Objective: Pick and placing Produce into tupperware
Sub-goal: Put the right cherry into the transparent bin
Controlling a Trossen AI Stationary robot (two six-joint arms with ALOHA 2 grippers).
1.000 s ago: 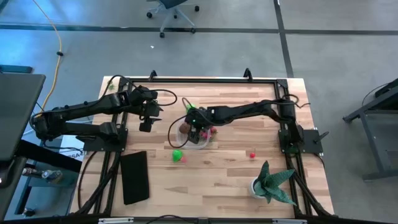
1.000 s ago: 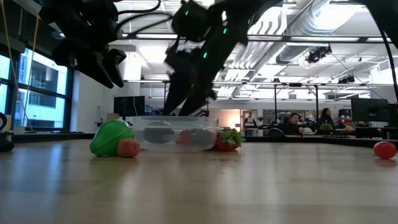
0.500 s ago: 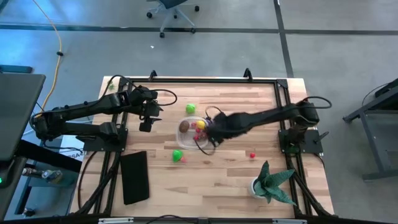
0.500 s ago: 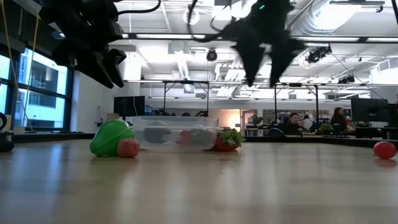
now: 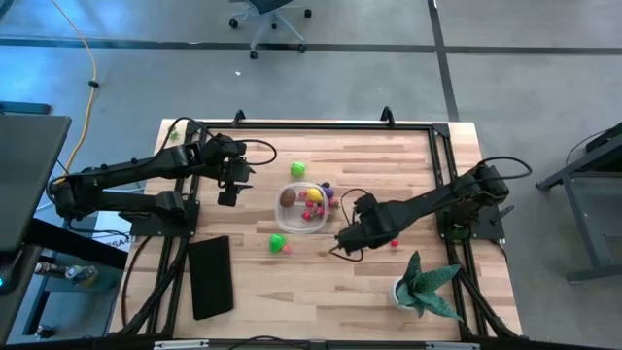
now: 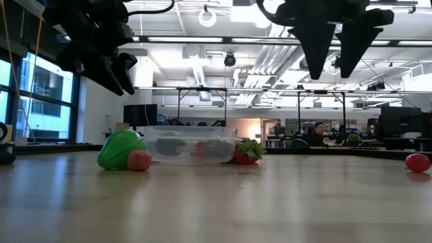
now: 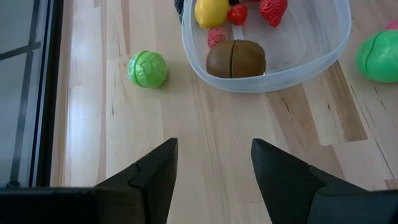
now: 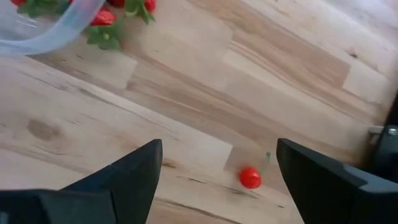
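— Currently, where does the right gripper [image 5: 347, 240] stand?
— Jaws wide apart, empty, at four o'clock from the tupperware [image 5: 307, 207]; a red cherry [image 5: 395, 241] lies at its three o'clock.
— And the left gripper [image 5: 227, 197]?
— Nine o'clock of the tub, jaws parted, holding nothing. Produce sits inside the tub.

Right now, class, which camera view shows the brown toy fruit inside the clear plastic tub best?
The left wrist view: the brown toy fruit shows clearly in the picture, its centre seam plain, lying inside the clear plastic tub. The high view shows it only as a small brown spot. In the low view it cannot be made out; the right wrist view misses it.
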